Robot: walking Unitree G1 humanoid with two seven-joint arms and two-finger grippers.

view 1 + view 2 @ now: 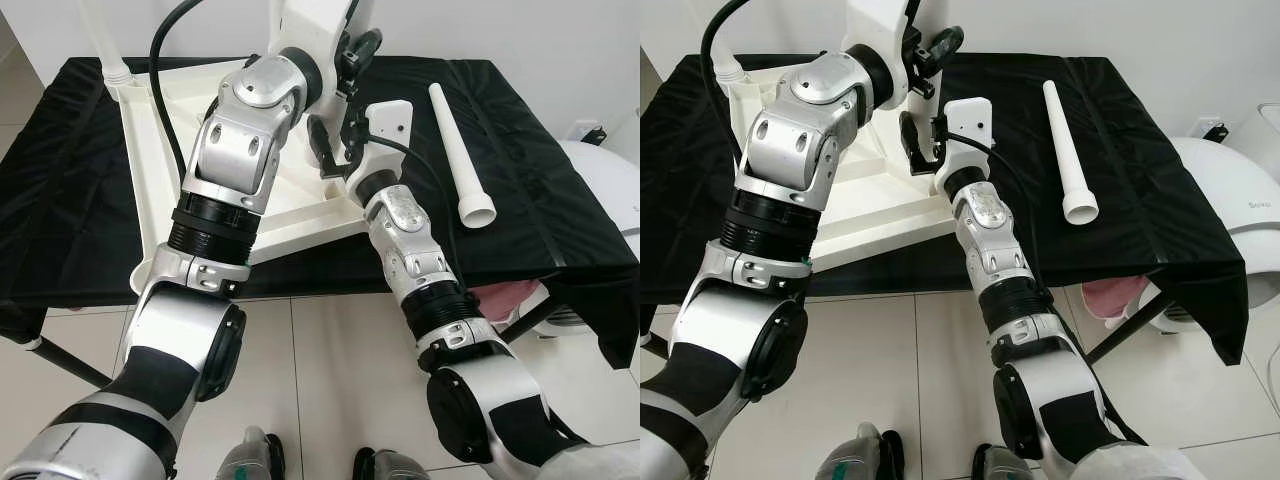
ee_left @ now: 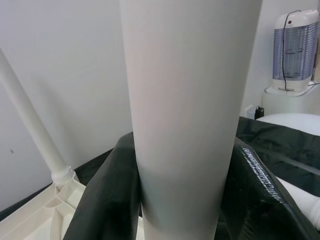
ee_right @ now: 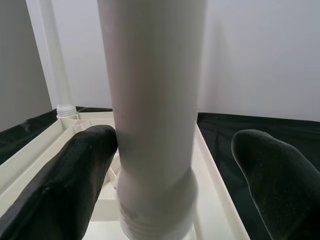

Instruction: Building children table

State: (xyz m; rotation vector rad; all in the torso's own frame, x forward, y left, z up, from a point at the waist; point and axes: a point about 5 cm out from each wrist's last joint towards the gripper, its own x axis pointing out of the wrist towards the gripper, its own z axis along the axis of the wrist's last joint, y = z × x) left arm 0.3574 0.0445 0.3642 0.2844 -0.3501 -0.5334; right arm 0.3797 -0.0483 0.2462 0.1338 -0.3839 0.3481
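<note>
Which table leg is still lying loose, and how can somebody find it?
Look at the black-covered table, to the right of the upturned white tabletop. The loose leg lies flat on the cloth, alone. One other leg stands upright in the tabletop's far corner, and the left gripper holds another upright.

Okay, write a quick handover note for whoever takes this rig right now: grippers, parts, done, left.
Left gripper: shut on the upright white plastic table leg.
Right gripper: open, fingers either side of that leg's threaded base, above the upturned cream plastic tabletop.
Done: another white leg stands in the far corner socket.
Left: seat this leg; a loose white leg lies on the black cloth-covered workbench on the right.
</note>
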